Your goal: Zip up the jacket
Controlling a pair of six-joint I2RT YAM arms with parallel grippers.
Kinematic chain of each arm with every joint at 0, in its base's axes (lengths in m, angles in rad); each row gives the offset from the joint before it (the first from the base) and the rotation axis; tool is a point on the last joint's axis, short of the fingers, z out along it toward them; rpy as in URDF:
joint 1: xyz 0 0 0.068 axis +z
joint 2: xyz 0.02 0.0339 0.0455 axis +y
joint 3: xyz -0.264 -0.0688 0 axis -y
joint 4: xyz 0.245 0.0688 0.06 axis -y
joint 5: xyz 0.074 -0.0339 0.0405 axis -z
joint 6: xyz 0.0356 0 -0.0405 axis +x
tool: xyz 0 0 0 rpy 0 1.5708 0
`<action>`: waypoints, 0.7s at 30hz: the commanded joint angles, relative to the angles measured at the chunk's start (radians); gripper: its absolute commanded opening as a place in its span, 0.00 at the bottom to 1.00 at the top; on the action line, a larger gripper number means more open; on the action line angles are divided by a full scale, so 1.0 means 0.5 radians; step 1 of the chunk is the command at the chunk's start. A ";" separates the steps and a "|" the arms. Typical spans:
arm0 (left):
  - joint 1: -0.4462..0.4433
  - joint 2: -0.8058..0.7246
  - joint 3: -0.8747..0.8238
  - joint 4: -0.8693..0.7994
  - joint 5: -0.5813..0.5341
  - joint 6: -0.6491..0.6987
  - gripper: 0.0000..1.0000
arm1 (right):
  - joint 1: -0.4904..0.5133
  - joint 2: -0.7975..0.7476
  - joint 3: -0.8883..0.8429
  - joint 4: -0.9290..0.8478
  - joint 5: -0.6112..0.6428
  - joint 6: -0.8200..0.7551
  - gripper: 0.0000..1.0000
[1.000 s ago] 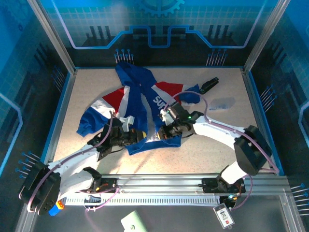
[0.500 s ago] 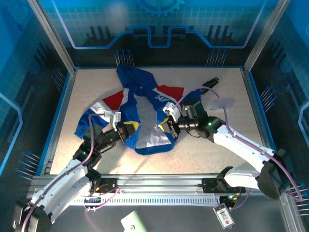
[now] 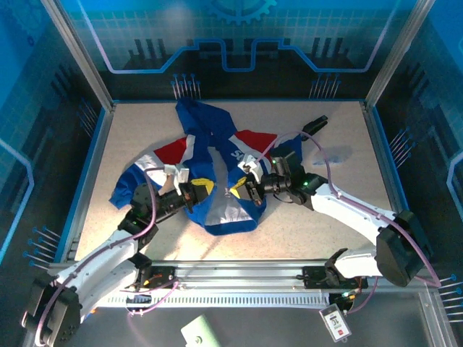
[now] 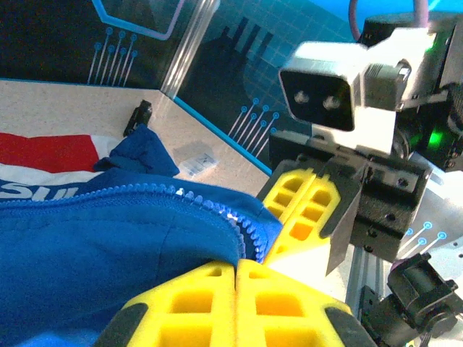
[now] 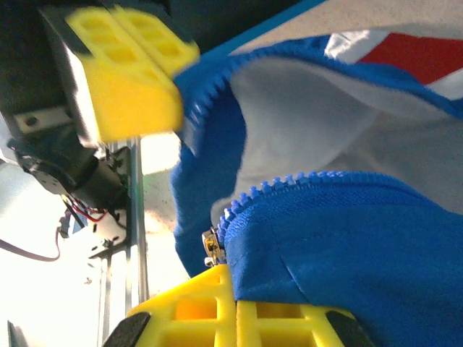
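Left gripper (image 3: 196,192) and right gripper (image 3: 244,186) were both clamped tight on the jacket (image 3: 217,211) — one open zipper (image 4: 181,194) edge each.

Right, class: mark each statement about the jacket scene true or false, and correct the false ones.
1. The left gripper and the right gripper are both shut on the jacket. True.
2. The jacket is zipped to the collar. False: its front lies open, the zipper teeth apart.
3. It has red shoulder panels. True.
4. The hood points towards the arms' bases. False: it lies at the far end.
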State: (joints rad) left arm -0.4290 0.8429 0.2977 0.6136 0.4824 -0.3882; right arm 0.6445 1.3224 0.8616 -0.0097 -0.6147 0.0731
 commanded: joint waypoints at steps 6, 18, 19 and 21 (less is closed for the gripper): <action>0.005 0.217 -0.032 0.682 0.145 -0.009 0.00 | -0.065 0.085 0.103 0.228 -0.227 0.249 0.00; 0.007 0.174 -0.070 0.644 0.125 0.031 0.00 | -0.096 0.113 0.107 0.248 -0.293 0.400 0.00; 0.006 0.169 -0.073 0.635 0.118 0.039 0.00 | -0.095 0.110 0.103 0.250 -0.298 0.400 0.00; 0.005 0.159 -0.073 0.607 0.107 0.058 0.00 | -0.097 0.104 0.105 0.247 -0.313 0.399 0.00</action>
State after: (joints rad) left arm -0.4290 0.9466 0.2718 0.8833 0.5289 -0.3893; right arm 0.6052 1.3796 0.8940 0.0826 -0.7273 0.2588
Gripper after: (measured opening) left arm 0.047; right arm 0.064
